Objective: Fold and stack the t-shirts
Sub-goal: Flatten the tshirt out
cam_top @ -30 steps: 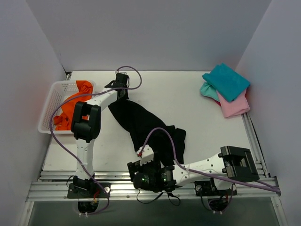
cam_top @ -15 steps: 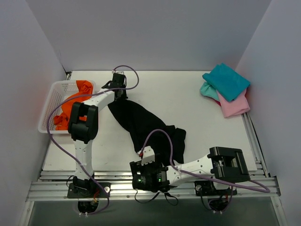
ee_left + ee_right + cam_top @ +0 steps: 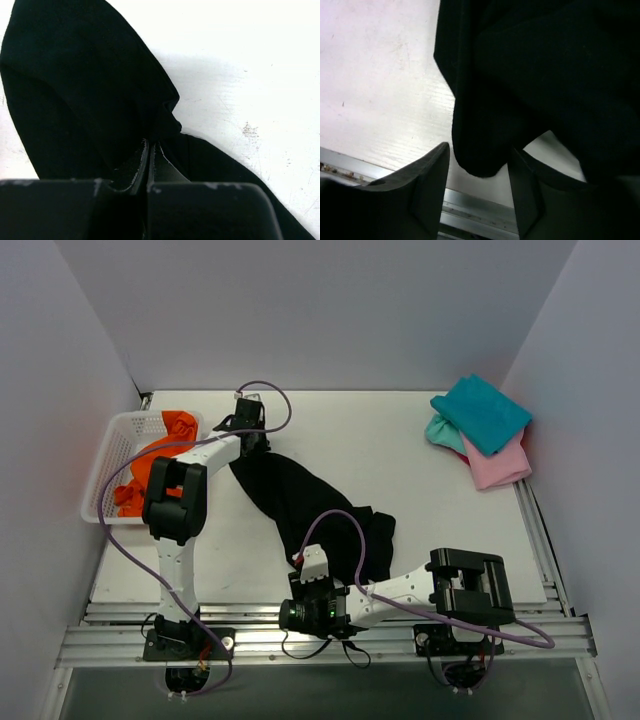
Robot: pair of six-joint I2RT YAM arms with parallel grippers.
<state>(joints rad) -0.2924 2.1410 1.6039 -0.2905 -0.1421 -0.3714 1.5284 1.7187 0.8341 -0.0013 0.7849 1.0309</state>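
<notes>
A black t-shirt [image 3: 300, 500] lies crumpled in a long diagonal across the table. My left gripper [image 3: 252, 444] is shut on its far upper end; in the left wrist view the jaws [image 3: 149, 145] are pressed together with black cloth [image 3: 90, 90] around them. My right gripper [image 3: 322, 585] is at the shirt's near end by the table's front edge. Its jaws stand apart around a rounded corner of the black t-shirt [image 3: 480, 160], with a gap showing on the left side. An orange t-shirt [image 3: 150, 465] lies in the basket. Teal [image 3: 480, 412] and pink [image 3: 497, 465] t-shirts are folded at the back right.
The white mesh basket [image 3: 110, 440] stands at the table's left edge. The metal front rail [image 3: 470, 212] runs just below my right fingers. Grey walls close in the table on three sides.
My right arm has slid left along the front edge, and its jaws have narrowed around the shirt's near corner. The left gripper has drawn the shirt's far end slightly left.
</notes>
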